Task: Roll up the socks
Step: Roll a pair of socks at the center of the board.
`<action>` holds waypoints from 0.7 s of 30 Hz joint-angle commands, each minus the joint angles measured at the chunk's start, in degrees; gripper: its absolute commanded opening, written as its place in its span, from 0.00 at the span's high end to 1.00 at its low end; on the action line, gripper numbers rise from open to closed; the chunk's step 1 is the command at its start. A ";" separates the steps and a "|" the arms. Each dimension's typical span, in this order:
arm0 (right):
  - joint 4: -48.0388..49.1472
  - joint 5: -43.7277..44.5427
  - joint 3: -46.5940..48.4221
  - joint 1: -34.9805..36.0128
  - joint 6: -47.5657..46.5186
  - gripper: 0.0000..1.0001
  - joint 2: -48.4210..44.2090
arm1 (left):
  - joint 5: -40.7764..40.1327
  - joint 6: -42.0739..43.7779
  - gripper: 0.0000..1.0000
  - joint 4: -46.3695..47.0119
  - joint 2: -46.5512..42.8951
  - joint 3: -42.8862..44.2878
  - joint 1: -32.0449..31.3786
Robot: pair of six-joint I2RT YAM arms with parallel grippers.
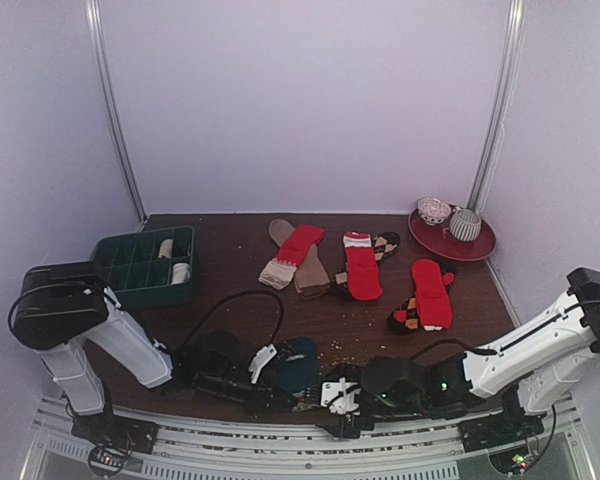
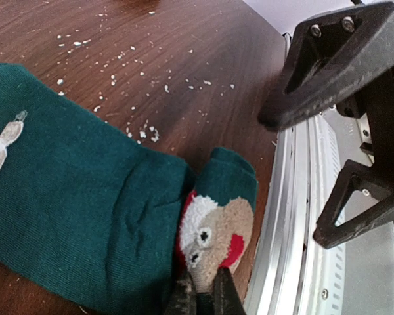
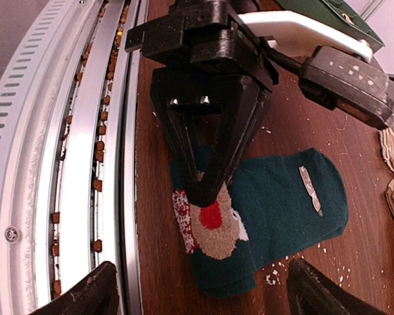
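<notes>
The left gripper (image 2: 204,296) is clenched on the patterned end of the dark teal sock (image 2: 79,210) at the near edge of the table (image 2: 184,39). The right gripper (image 3: 200,292) hangs spread and empty beside it. Held by 1 thin pinch, the fabric may slip free once rolling starts.

The dark teal sock (image 3: 282,203) lies flat on the bench (image 3: 159,262) beside the metal rail (image 3: 72,164). The left gripper (image 3: 205,191), jaws together, pinches its patterned end; the right gripper (image 3: 207,296) holds its jaws wide.
</notes>
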 commanded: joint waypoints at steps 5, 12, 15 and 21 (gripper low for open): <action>1.22 -1.43 5.39 0.28 -6.86 0.18 6.54 | -1.17 0.27 1.00 -13.98 2.62 -2.20 0.31; 0.81 -2.56 7.22 -1.94 -4.05 0.34 11.87 | -0.39 0.70 1.00 -14.02 3.13 -1.65 0.39; 1.81 -3.01 7.10 -3.30 -3.65 0.35 13.04 | -0.24 0.85 1.00 -14.25 2.95 -1.67 0.33; 1.20 -3.35 6.86 -4.42 -3.16 0.41 15.37 | 0.02 1.32 1.00 -14.87 2.27 -1.63 0.36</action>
